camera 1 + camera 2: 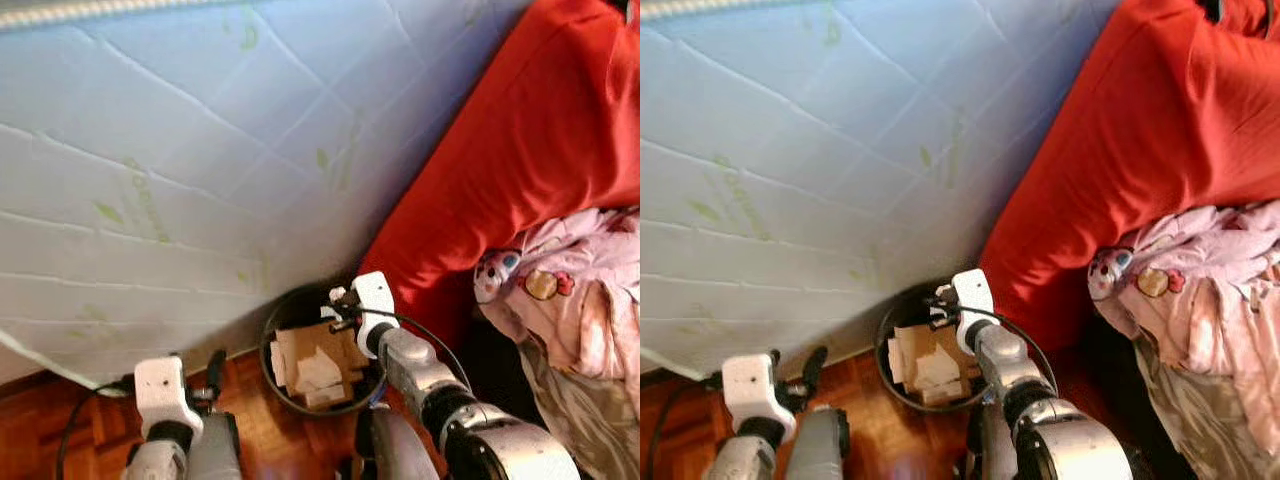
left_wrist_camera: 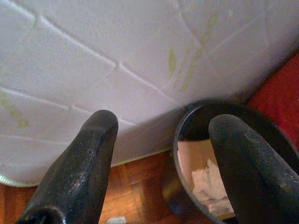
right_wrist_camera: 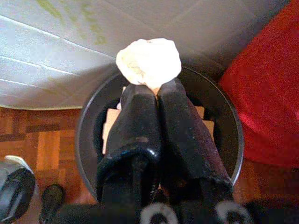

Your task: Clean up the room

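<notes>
A round black bin sits on the parquet floor against the quilted white mattress, holding cardboard pieces and crumpled paper. Above it, the right gripper has its jaws clenched on a white tissue wad. The left gripper stands released beside the bin. Green print on the mattress is unreadable.

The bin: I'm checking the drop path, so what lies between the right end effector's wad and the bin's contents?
Nothing: in the right wrist view the right end effector pinches a crumpled paper wad directly above the black bin, whose cardboard and paper scraps lie below.
</notes>
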Robot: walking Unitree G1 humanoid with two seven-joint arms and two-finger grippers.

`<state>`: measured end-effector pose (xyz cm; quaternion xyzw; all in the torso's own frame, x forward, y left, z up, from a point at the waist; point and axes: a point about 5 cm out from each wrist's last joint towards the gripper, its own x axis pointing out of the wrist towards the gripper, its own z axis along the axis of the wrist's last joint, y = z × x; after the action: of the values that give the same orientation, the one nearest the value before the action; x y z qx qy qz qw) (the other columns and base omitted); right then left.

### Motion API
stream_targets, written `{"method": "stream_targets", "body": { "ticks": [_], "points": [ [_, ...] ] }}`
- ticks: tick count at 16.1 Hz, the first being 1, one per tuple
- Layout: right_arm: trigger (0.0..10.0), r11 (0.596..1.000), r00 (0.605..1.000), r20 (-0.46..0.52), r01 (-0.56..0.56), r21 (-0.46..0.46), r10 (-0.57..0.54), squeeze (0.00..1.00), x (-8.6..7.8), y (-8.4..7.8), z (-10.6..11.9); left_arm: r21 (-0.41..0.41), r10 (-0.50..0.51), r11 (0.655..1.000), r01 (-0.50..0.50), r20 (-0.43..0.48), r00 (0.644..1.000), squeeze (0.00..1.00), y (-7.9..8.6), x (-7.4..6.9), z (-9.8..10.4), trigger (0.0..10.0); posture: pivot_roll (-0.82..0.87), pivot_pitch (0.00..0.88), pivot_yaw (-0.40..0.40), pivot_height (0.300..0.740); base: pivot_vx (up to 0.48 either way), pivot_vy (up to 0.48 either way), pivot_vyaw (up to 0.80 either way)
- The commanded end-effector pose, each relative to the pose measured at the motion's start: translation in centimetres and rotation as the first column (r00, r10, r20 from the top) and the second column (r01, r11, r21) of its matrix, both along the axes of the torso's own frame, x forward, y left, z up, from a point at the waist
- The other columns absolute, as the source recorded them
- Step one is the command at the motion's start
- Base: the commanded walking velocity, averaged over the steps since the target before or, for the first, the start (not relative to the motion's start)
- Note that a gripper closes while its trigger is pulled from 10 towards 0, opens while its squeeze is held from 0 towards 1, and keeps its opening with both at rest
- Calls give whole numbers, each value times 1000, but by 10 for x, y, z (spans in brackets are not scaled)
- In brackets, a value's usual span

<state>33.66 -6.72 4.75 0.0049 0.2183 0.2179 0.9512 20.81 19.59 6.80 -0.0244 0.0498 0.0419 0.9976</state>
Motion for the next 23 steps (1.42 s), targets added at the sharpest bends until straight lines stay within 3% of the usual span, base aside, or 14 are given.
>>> {"method": "stream_targets", "body": {
  "ticks": [1,6,7,11,23],
  "points": [
    [10000,1000,999,-39,6,-1,-6,0,-5,1,-7,-8,0,1000,0,-20,1000,0,-3,-5,1,10000,242,296,-150,609,0,0,0],
    [10000,1000,998,-63,-7,11,7,0,-11,5,-14,-2,22,1000,-22,9,1000,0,-5,-16,17,10000,268,355,-174,609,0,0,0],
    [10000,1000,998,-65,-19,12,20,1000,-12,5,-15,-2,29,1000,-29,5,1000,0,-4,-19,18,10000,269,364,-176,609,0,0,0],
    [10000,1000,997,-70,-30,9,31,1000,-14,6,-16,-2,39,999,-39,-20,999,0,-5,-25,20,10000,266,375,-181,609,0,0,0],
    [10000,997,993,-96,-73,16,74,1000,-22,14,-23,1,32,1000,-32,-49,998,0,-6,-25,20,10000,266,371,-172,609,0,0,0]
  ]
}}
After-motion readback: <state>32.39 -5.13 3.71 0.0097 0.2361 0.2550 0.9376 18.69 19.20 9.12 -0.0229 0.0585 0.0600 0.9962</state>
